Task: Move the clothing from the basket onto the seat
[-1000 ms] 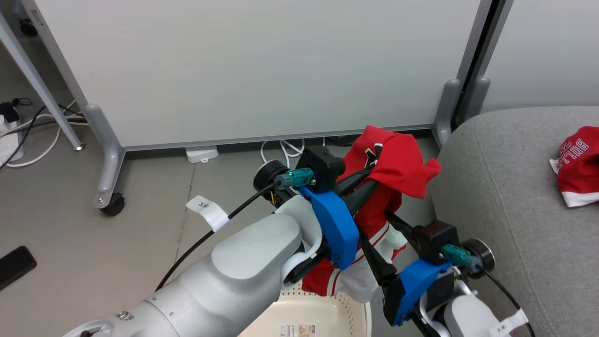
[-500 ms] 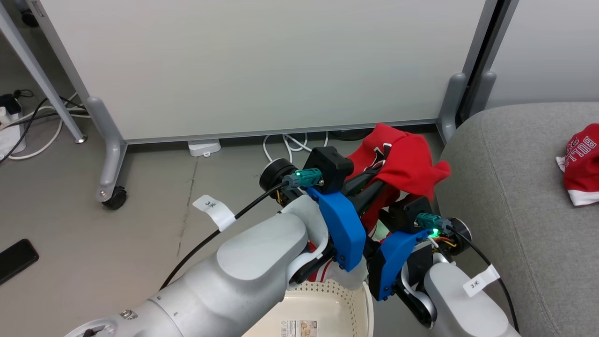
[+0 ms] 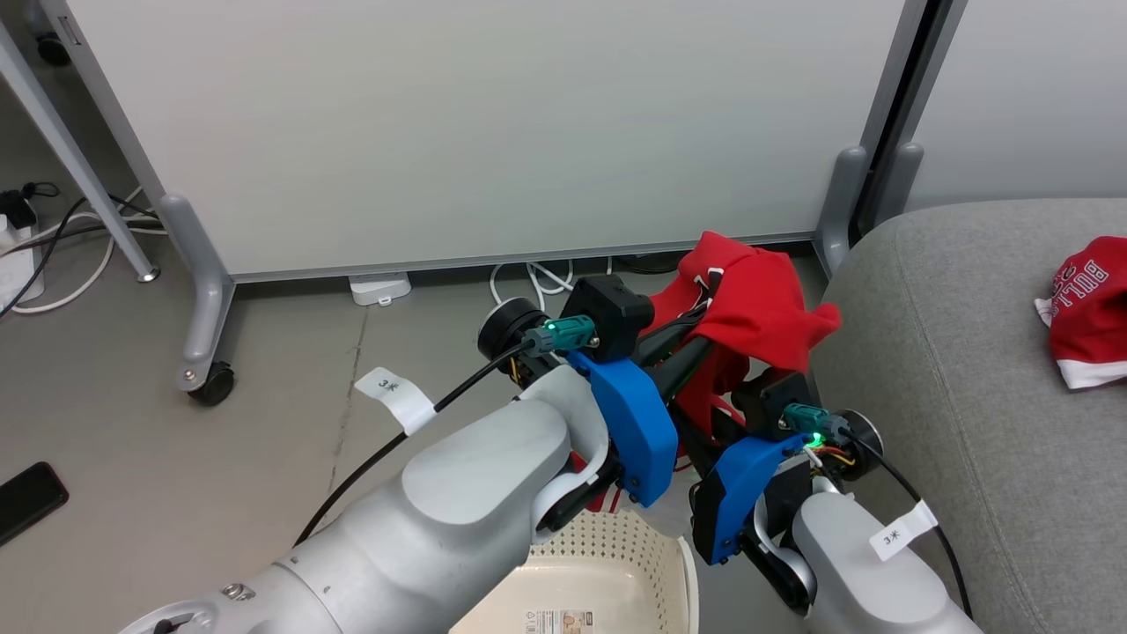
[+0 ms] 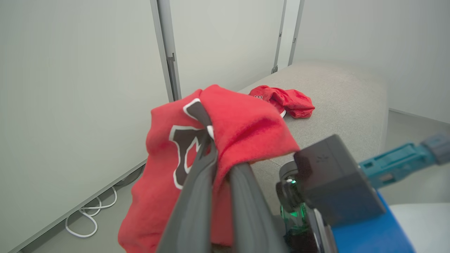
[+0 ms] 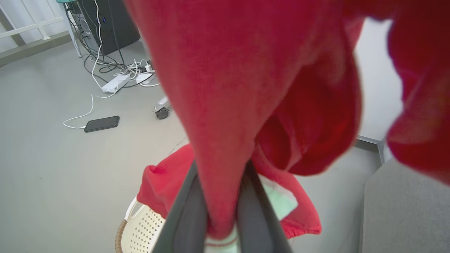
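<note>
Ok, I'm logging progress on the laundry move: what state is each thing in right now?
held garment: lifted, hanging above the basket.
left gripper: shut on its upper fold.
right gripper: shut on its lower part.
second garment: crumpled on the seat.
basket: upright on the floor.

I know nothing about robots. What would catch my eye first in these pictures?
A red garment is held up over the cream basket, pinched by both the left pincer and the right pincer. A second red garment lies on the grey seat, at the right of the head view.
</note>
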### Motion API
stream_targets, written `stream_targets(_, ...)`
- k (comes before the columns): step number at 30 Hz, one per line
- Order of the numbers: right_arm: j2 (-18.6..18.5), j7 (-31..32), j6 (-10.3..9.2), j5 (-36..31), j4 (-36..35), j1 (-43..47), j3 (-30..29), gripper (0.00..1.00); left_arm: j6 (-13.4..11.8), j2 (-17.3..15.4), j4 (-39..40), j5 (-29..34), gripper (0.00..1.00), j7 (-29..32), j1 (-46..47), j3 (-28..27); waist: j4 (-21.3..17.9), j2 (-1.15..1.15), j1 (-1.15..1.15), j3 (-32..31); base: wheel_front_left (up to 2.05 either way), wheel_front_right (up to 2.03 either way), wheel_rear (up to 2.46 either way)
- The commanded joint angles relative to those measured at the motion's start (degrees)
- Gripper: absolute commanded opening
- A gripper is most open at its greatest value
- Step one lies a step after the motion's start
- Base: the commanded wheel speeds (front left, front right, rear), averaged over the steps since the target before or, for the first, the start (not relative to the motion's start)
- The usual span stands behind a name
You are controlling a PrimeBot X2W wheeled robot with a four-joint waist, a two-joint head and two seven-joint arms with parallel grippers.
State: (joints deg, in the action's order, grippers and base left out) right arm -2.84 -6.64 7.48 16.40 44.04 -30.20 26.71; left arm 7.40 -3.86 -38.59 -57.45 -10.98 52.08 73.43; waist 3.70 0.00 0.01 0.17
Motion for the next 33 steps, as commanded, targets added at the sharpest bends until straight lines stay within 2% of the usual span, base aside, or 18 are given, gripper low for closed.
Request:
stream_targets(1, -0.09, -0.48, 0.03, 0.33, 0.54, -0.85, 0.27, 0.00, 0.13, -0.21, -0.26, -0.05, 0.00, -0.50, 0.42, 0.08, -0.15, 0.00, -0.01, -0.09, 0.00, 0.00, 0.00)
stream_targets(4, -0.09, -1.06, 0.03, 0.75, 1.01, -1.08, 0.56, 0.00, 0.13, -0.17, -0.73, -0.13, 0.00, -0.66, 0.39, 0.08, -0.34, 0.00, -0.01, -0.13, 0.00, 0.00, 0.00)
stream_targets(6, -0.09, -1.39, 0.03, 1.03, 1.27, -1.17, 0.75, 0.00, 0.13, -0.15, -1.05, 0.01, 0.42, -0.87, 0.29, 0.08, -0.45, 0.00, -0.01, -0.16, 0.00, 0.00, 0.00)
stream_targets(7, -0.09, -1.57, 0.03, 1.08, 1.36, -1.23, 0.85, 0.00, 0.13, -0.19, -1.24, 0.30, 0.89, -1.03, 0.26, 0.08, -0.50, 0.00, -0.01, -0.19, 0.00, 0.00, 0.00)
stream_targets(8, -0.09, -1.78, 0.03, 1.23, 1.38, -1.27, 0.96, 0.00, 0.13, -0.26, -1.53, 0.57, 1.00, -1.25, 0.18, 0.08, -0.55, 0.00, -0.01, -0.21, 0.00, 0.00, 0.00)
stream_targets(16, -0.08, -2.80, 0.03, 1.39, 1.45, -1.35, 1.00, 0.00, 0.13, -0.27, -3.96, 0.42, 1.00, -2.70, -0.32, -0.12, -0.77, 0.00, -0.01, -0.34, 0.00, 0.00, 0.00)
stream_targets(22, -0.09, -3.75, 0.03, 0.47, 0.25, -0.76, -0.09, 0.00, 0.07, -2.14, -4.41, 1.68, 1.00, -4.16, -2.40, -3.06, -1.00, 0.00, -0.01, -0.30, 0.00, 0.00, 0.00)
stream_targets(26, -0.09, -4.61, 0.03, -0.33, -2.16, 0.39, -1.35, 0.00, -0.32, -5.06, -0.02, 5.71, 1.00, -4.24, -6.31, -8.67, -1.30, 0.00, -0.01, 0.13, 0.00, 0.00, 0.00)
stream_targets(33, -0.09, -3.65, 0.03, -3.09, -8.69, 3.01, -4.14, 0.00, -2.05, -11.94, 11.20, 16.83, 1.00, -4.27, -19.91, -22.66, -3.35, 0.00, -0.01, 1.06, 0.00, 0.00, 0.00)
